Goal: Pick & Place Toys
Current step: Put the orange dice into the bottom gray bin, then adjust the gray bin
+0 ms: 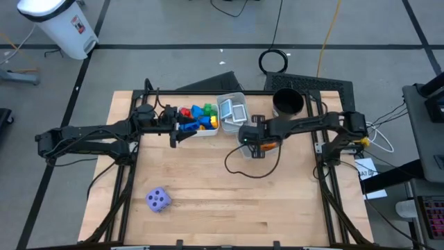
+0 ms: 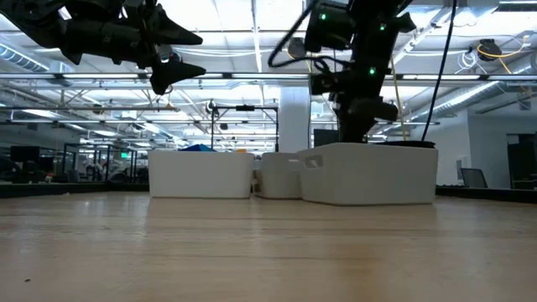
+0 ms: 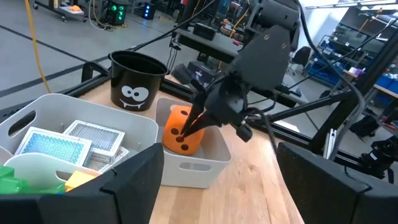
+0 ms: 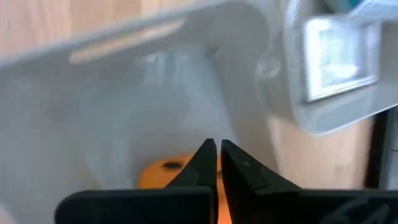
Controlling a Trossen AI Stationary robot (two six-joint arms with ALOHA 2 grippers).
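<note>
Orange die (image 3: 182,129): rounded cube with dark pips, lying inside the white bin (image 3: 202,163) nearest the black cup (image 3: 135,89)
Right hand (image 3: 194,121): lowered into that bin, fingers together, tips at the die; the right wrist view shows the tips closed with nothing between them
Left hand (image 1: 176,127): fingers apart, above the bin of coloured blocks (image 1: 198,117)
High view only: purple die (image 1: 158,200) alone on the wooden worktop (image 1: 229,201), well apart from the bins
High and both wrist views: white-framed flat pieces in the middle bin
</note>
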